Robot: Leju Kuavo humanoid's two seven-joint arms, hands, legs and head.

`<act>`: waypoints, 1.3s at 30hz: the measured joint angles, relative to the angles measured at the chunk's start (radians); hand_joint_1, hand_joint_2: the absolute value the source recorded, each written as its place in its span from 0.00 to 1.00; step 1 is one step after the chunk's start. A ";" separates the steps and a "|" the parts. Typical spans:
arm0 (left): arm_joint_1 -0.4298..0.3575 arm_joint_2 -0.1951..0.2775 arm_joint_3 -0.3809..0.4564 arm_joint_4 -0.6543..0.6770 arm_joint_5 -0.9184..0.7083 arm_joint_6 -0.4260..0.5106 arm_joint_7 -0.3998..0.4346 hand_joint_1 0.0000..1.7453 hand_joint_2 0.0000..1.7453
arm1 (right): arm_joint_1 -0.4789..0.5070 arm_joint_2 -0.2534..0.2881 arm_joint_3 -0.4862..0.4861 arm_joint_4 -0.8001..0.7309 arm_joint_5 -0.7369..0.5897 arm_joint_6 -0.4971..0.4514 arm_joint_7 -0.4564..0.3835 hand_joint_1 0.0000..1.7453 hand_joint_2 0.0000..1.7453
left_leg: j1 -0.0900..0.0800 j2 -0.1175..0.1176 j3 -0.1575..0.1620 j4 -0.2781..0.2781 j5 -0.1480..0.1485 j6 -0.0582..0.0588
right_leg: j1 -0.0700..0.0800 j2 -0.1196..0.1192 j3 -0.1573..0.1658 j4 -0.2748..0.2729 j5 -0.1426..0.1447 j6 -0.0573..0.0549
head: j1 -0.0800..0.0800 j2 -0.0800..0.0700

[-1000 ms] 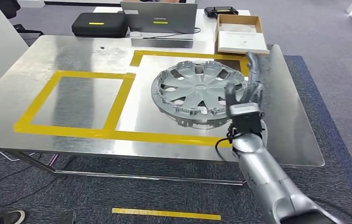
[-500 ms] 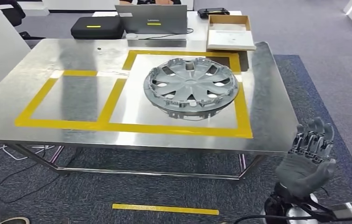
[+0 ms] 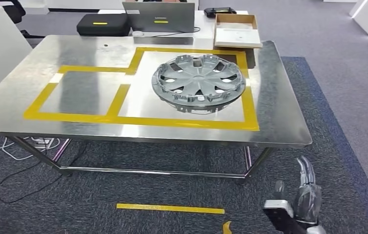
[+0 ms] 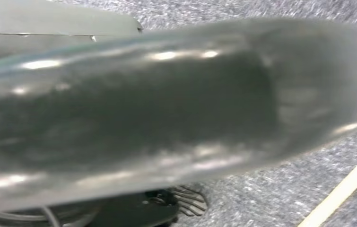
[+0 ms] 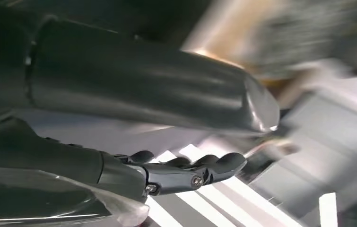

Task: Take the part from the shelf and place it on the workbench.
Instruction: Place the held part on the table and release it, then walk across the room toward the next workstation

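The part, a silver hubcap [image 3: 199, 84], lies flat on the steel workbench [image 3: 279, 112], inside the right-hand square of yellow tape [image 3: 186, 122]. Nothing touches it. My right hand [image 3: 304, 195] hangs low at the bottom right, below and in front of the bench edge, with its fingers stretched out and nothing in it. In the right wrist view the same hand [image 5: 167, 142] has a thick grey thumb and straight dark fingers [image 5: 190, 172], all empty. The left wrist view is blurred, with a grey part of my left hand [image 4: 167, 109] across it, and its fingers cannot be made out.
At the bench's far edge stand a laptop [image 3: 160, 17], a black case [image 3: 101, 24] and an open cardboard box [image 3: 237, 30]. A second taped square [image 3: 79, 92] lies left of the hubcap. A yellow tape strip [image 3: 169, 208] marks the carpet in front. Cables [image 3: 21, 146] trail under the left end.
My right hand has left the hubcap's rim and dropped below the bench edge. The hubcap stays on the bench. The whole picture has shifted as the camera moved.
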 joint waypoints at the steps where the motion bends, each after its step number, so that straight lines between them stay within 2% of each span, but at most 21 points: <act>1: -0.003 -0.003 0.000 0.000 -0.004 -0.005 -0.007 0.00 0.00 | -0.041 -0.011 -0.062 0.168 0.048 -0.081 0.051 0.00 0.00 | 0.002 0.001 -0.015 -0.004 0.015 0.006 | -0.002 0.000 -0.014 0.037 -0.044 0.006 | 0.002 0.000; 3: -0.005 -0.009 0.000 0.000 -0.012 -0.011 -0.019 0.00 0.00 | -0.100 -0.029 -0.158 0.449 0.076 -0.134 0.212 0.00 0.00 | 0.000 -0.003 -0.049 -0.004 0.041 0.011 | -0.009 0.000 -0.047 0.157 -0.142 0.015 | 0.008 0.000; 4: -0.004 -0.012 -0.001 0.000 -0.016 -0.015 -0.024 0.00 0.00 | -0.116 -0.034 -0.191 0.559 0.087 -0.129 0.300 0.00 0.00 | 0.000 -0.004 -0.067 -0.003 0.054 0.009 | -0.011 0.000 -0.056 0.216 -0.163 0.018 | 0.009 0.000; 6: -0.002 -0.016 -0.002 0.000 -0.024 -0.022 -0.033 0.00 0.00 | -0.138 -0.039 -0.231 0.727 0.107 -0.105 0.436 0.00 0.00 | 0.001 0.000 -0.103 0.001 0.079 0.002 | -0.015 0.000 -0.035 0.256 -0.129 0.024 | 0.011 0.000; 8: -0.005 -0.018 -0.004 0.000 -0.030 -0.027 -0.037 0.00 0.00 | -0.161 -0.037 -0.255 0.850 0.116 -0.084 0.526 0.00 0.00 | 0.003 0.006 -0.135 0.011 0.098 -0.008 | -0.025 -0.001 0.056 0.156 -0.075 0.035 | 0.011 0.000; 10: -0.009 -0.019 -0.008 0.000 -0.037 -0.026 -0.030 0.00 0.00 | -0.184 -0.030 -0.277 0.934 0.106 -0.067 0.577 0.00 0.00 | 0.000 0.008 -0.156 0.029 0.112 -0.020 | -0.032 0.002 0.163 0.005 -0.087 0.036 | 0.012 0.000; 12: -0.011 -0.019 -0.013 0.000 -0.045 -0.024 -0.012 0.00 0.00 | -0.206 -0.023 -0.303 1.004 0.095 -0.045 0.600 0.00 0.00 | -0.002 0.009 -0.165 0.039 0.128 -0.030 | -0.029 0.004 0.201 -0.061 -0.114 0.021 | 0.013 0.000; 14: -0.008 -0.019 -0.019 0.000 -0.056 -0.022 0.015 0.00 0.00 | -0.217 -0.021 -0.319 1.053 0.103 -0.024 0.615 0.00 0.00 | 0.001 0.008 -0.171 0.044 0.130 -0.040 | -0.028 0.000 0.185 -0.056 -0.107 -0.001 | 0.013 0.000; 15: -0.006 -0.018 -0.021 0.000 -0.063 -0.021 0.031 0.00 0.00 | -0.221 -0.021 -0.322 1.070 0.110 -0.015 0.624 0.00 0.00 | 0.004 0.007 -0.178 0.062 0.104 -0.046 | -0.028 -0.003 0.175 -0.054 -0.099 -0.012 | 0.013 0.000; 18: -0.003 -0.018 -0.029 0.000 -0.080 -0.015 0.077 0.00 0.00 | -0.233 -0.021 -0.331 1.104 0.112 0.012 0.639 0.00 0.00 | 0.006 0.006 -0.212 0.227 -0.051 -0.055 | -0.021 -0.008 0.136 -0.053 -0.065 -0.033 | 0.009 0.000; 20: -0.003 -0.018 -0.035 0.000 -0.087 -0.021 0.088 0.00 0.00 | -0.238 -0.020 -0.339 1.118 0.104 0.026 0.639 0.00 0.00 | 0.006 0.006 -0.213 0.328 -0.087 -0.054 | -0.014 -0.011 0.110 -0.049 -0.043 -0.035 | 0.007 0.000; 22: -0.003 -0.018 -0.043 0.000 -0.091 -0.039 0.080 0.00 0.00 | -0.242 -0.020 -0.346 1.127 0.106 0.036 0.641 0.00 0.00 | 0.005 0.005 -0.160 0.303 -0.044 -0.046 | -0.009 -0.012 0.083 -0.040 -0.023 -0.035 | 0.007 0.000; 24: -0.003 -0.018 -0.047 0.000 -0.089 -0.057 0.061 0.00 0.00 | -0.247 -0.019 -0.349 1.137 0.113 0.046 0.650 0.00 0.00 | 0.001 0.004 -0.056 0.161 -0.010 -0.031 | -0.004 -0.011 0.057 -0.029 -0.008 -0.032 | 0.007 0.000; 26: -0.004 -0.020 -0.048 0.000 -0.085 -0.070 0.039 0.00 0.00 | -0.251 -0.018 -0.349 1.145 0.119 0.057 0.665 0.00 0.00 | -0.006 0.002 0.017 0.041 -0.020 -0.020 | -0.004 -0.011 0.040 -0.020 0.006 -0.025 | 0.007 0.000; 27: -0.005 -0.020 -0.048 0.000 -0.084 -0.073 0.033 0.00 0.00 | -0.252 -0.017 -0.350 1.148 0.119 0.063 0.671 0.00 0.00 | -0.009 0.002 0.025 0.018 -0.026 -0.017 | -0.004 -0.011 0.035 -0.019 0.013 -0.019 | 0.008 0.000; 29: -0.003 -0.021 -0.050 0.000 -0.085 -0.074 0.028 0.00 0.00 | -0.254 -0.016 -0.355 1.153 0.111 0.074 0.681 0.00 0.00 | -0.009 0.005 0.015 0.005 -0.016 -0.011 | -0.007 -0.010 0.026 -0.016 0.021 -0.008 | 0.007 0.000; 30: -0.003 -0.022 -0.050 0.000 -0.086 -0.074 0.027 0.00 0.00 | -0.253 -0.016 -0.358 1.155 0.103 0.080 0.684 0.00 0.00 | -0.007 0.007 0.006 0.001 -0.006 -0.005 | -0.007 -0.007 0.017 -0.004 0.004 -0.002 | 0.008 0.000; 33: -0.002 -0.023 -0.051 0.000 -0.086 -0.064 0.031 0.00 0.00 | -0.254 -0.016 -0.372 1.158 0.086 0.102 0.685 0.00 0.00 | -0.004 0.009 -0.034 -0.004 0.024 0.007 | -0.011 -0.002 -0.034 0.132 -0.124 0.010 | 0.014 0.000; 35: -0.001 -0.023 -0.051 0.000 -0.081 -0.059 0.034 0.00 0.00 | -0.255 -0.016 -0.379 1.159 0.085 0.121 0.688 0.00 0.00 | -0.005 0.006 -0.062 -0.003 0.045 0.005 | -0.014 -0.002 -0.057 0.243 -0.165 0.014 | 0.015 0.000; 37: -0.001 -0.023 -0.051 0.000 -0.080 -0.056 0.035 0.00 0.00 | -0.255 -0.016 -0.381 1.160 0.096 0.138 0.696 0.00 0.00 | -0.004 -0.001 -0.089 -0.001 0.067 0.000 | -0.016 -0.001 -0.032 0.260 -0.113 0.016 | 0.016 0.000; 39: -0.001 -0.024 -0.051 0.000 -0.080 -0.053 0.033 0.00 0.00 | -0.255 -0.016 -0.381 1.161 0.111 0.150 0.704 0.00 0.00 | -0.003 -0.014 -0.114 0.005 0.086 -0.009 | -0.020 0.022 0.059 0.149 -0.060 0.015 | 0.016 0.000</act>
